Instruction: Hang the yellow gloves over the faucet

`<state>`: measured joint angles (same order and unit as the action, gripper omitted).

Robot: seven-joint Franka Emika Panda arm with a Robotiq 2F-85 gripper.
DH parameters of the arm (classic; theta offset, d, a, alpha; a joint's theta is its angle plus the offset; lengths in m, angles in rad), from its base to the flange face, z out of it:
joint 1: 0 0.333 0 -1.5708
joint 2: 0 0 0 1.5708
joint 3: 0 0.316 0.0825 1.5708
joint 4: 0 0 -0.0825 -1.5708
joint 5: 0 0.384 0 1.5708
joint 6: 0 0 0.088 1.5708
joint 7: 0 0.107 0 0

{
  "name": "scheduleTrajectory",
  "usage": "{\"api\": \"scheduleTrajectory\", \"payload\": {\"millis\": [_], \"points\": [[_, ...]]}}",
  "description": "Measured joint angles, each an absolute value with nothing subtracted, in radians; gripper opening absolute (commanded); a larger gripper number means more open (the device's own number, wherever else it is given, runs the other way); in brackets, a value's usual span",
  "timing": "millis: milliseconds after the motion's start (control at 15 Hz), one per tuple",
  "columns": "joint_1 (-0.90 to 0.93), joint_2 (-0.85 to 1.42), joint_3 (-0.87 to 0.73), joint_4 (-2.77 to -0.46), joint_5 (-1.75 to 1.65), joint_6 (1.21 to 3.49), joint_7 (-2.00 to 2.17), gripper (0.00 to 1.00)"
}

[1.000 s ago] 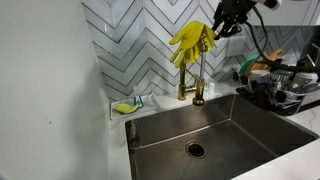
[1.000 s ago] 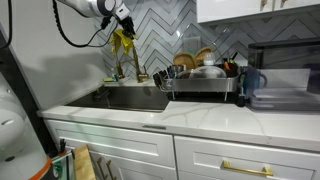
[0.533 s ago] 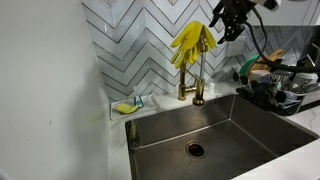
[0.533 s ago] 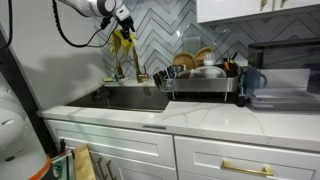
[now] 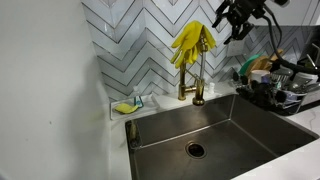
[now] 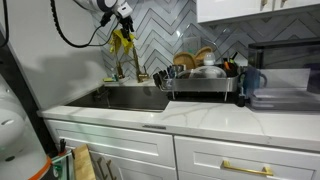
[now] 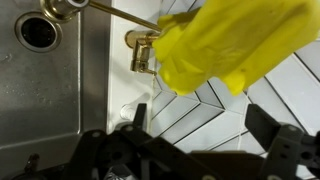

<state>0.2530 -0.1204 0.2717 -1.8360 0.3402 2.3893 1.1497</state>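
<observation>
- The yellow gloves are hanging across the top bend of the faucet, cuffs and fingers drooping down either side of its neck; in the wrist view they are filling the frame just above the faucet's base.
- The gripper is hovering beside the faucet's arch, level with its top and clear of the rubber. Its fingers are standing apart with nothing between them.
- Judged step: the drape looks complete, so the arm is clearing away from the faucet.
- To do this well, the gripper should be travelling up and away from the faucet's arch, not across it, so that no finger is catching a dangling glove tip.
- The jaws should be kept spread until well apart from the faucet; floppy rubber snags easily.
- Risk: the gloves appear to be resting by balance alone, so a brush against the faucet's spring neck could be sending them down into the sink below the faucet.
</observation>
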Motion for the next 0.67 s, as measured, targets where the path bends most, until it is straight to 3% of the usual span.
{"api": "scheduleTrajectory", "payload": {"millis": [667], "points": [[0.223,-0.256,0.144,-1.801,0.52,2.003,0.665,1.0]]}}
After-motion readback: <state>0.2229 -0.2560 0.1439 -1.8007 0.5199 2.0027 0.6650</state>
